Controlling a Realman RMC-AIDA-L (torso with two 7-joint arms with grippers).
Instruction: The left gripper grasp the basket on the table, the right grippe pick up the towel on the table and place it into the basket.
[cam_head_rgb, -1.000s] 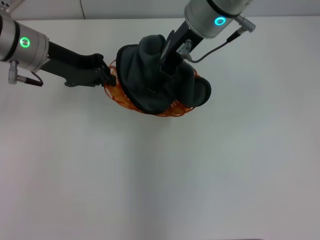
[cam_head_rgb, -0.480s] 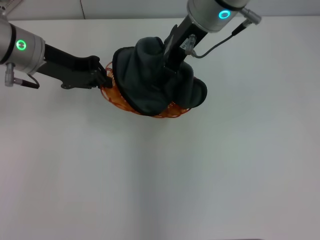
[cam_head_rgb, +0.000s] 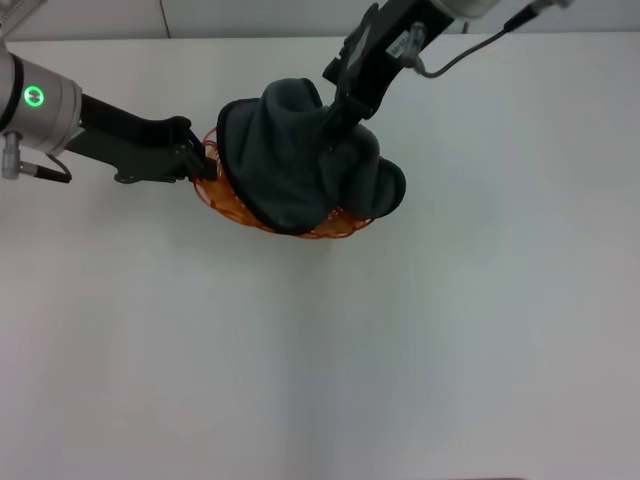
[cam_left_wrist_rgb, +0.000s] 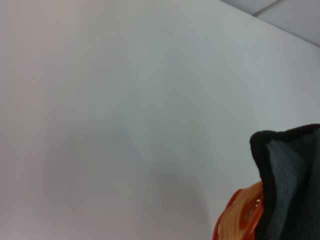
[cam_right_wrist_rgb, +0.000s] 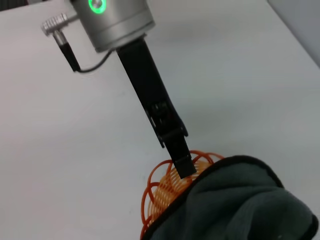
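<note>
Towel (cam_head_rgb: 300, 165): dark grey, plush, darker stitched edge, heaped in orange wire basket (cam_head_rgb: 228, 205) w/ folds spilling over rim, far centre of white table (cam_head_rgb: 400, 350). L to R: left gripper (cam_head_rgb: 200, 160) clamped on basket's rim; right grippe (cam_head_rgb: 335, 125) at towel's top, finger state can't tell.

Even, bright overhead light on the worktop (cam_head_rgb: 450, 330); soft faint shadows, no glare; left wrist view hazy, with a dim grey patch.
</note>
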